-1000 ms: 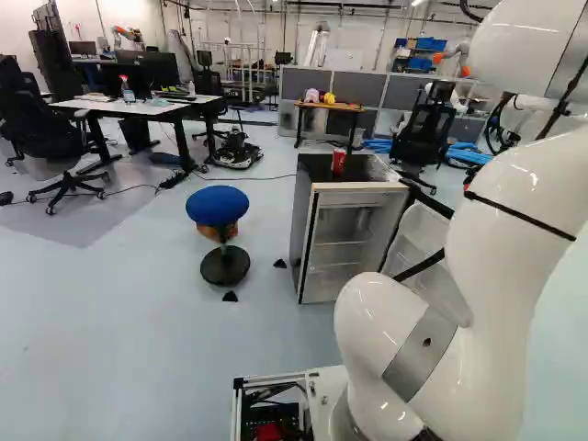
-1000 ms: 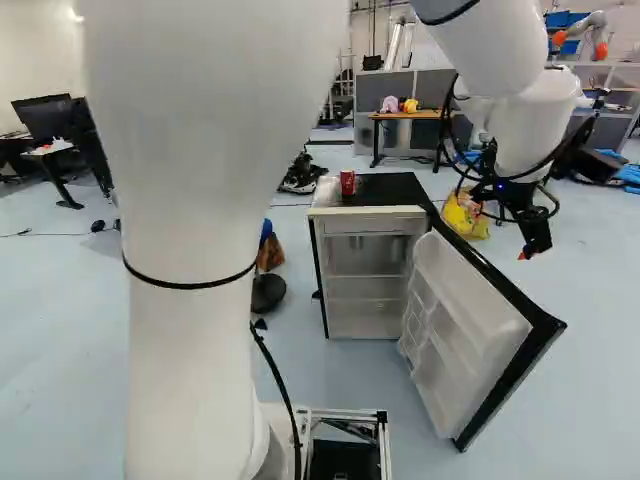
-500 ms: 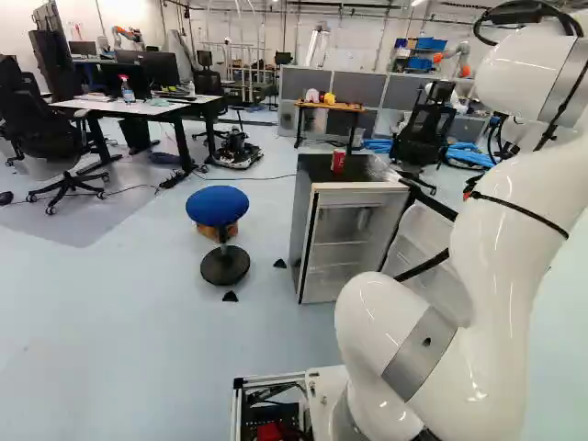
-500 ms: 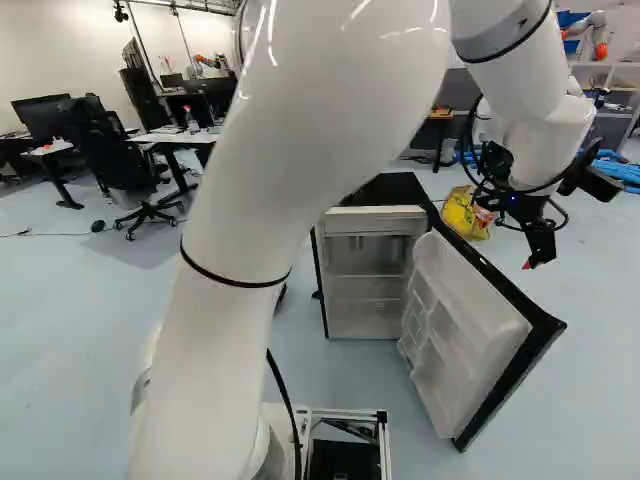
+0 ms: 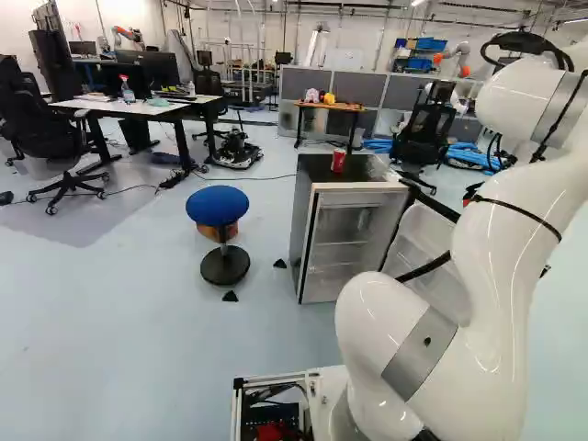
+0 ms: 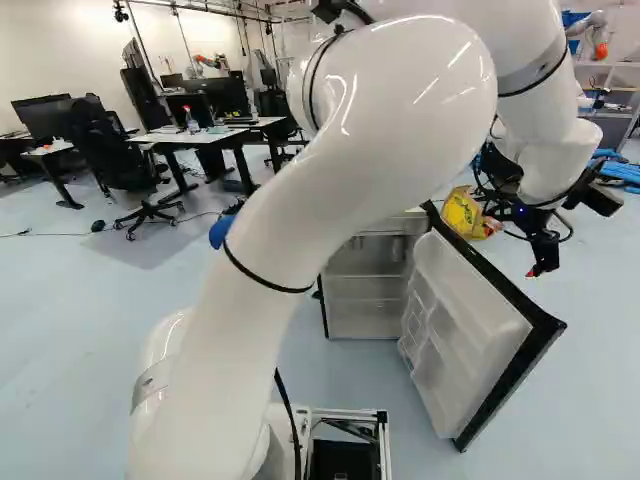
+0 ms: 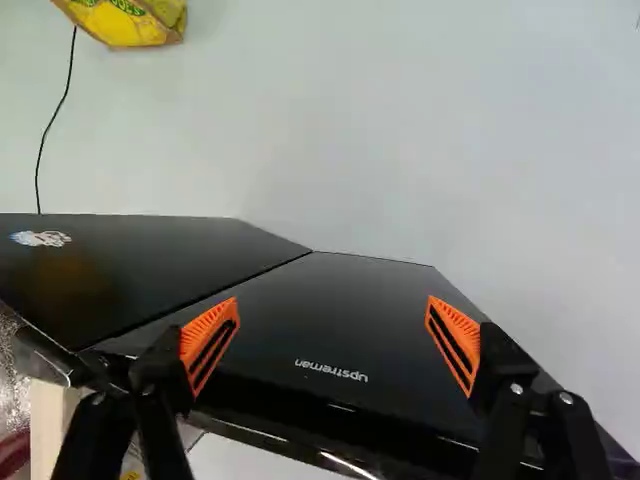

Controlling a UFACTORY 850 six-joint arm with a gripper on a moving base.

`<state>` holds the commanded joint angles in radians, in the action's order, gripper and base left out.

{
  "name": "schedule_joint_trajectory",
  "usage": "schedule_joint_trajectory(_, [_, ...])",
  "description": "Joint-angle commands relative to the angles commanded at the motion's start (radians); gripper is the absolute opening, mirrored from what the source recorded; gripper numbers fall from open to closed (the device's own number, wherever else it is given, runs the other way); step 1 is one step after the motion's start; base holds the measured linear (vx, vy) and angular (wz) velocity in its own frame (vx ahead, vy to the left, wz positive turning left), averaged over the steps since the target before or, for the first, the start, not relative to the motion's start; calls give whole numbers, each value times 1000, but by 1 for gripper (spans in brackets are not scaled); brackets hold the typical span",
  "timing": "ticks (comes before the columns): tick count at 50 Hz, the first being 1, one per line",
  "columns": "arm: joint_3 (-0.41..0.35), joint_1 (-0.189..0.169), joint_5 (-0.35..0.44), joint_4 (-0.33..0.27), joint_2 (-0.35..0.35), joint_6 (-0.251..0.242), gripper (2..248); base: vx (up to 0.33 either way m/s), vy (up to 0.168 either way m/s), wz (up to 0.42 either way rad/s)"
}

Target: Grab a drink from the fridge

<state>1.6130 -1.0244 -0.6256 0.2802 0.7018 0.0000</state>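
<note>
Jaws are standing wide apart, released and holding nothing, on the black gripper (image 6: 541, 267) with its orange pads (image 7: 198, 335), at the right of the right base view, just beyond the white-lined, black-edged open door (image 6: 485, 315). White lettering is running across the glossy black panel (image 7: 330, 310) showing between the fingers in the wrist view; a small white-and-blue mark is sitting on the neighbouring black panel (image 7: 110, 270). Green print is showing on the yellow bag (image 7: 140, 22) past that neighbouring panel. Red and cylindrical, the drink can (image 5: 338, 162) is standing upright on the black-topped fridge (image 5: 310, 172), right of centre in the upper half of the left base view, outside the jaws and well apart from them. Its label is appearing too small to make out. The white arm (image 6: 240, 320) is hiding it in the right base view.
</note>
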Motion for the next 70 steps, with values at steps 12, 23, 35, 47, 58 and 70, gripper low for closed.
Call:
schedule_joint_trajectory(12, [10, 0, -1, 0, 31, 0, 247, 0, 0, 0])
schedule_joint_trajectory(23, [21, 0, -7, 0, 61, 0, 247, 0, 0, 0])
schedule_joint_trajectory(35, [16, -3, -15, 0, 62, 0, 247, 0, 0, 0])
schedule_joint_trajectory(47, [-24, -17, -24, 0, 36, 0, 247, 0, 0, 0])
schedule_joint_trajectory(58, [-67, -32, -33, 0, 9, 0, 247, 0, 0, 0])
schedule_joint_trajectory(70, [-113, -48, -43, 0, -21, 0, 247, 0, 0, 0])
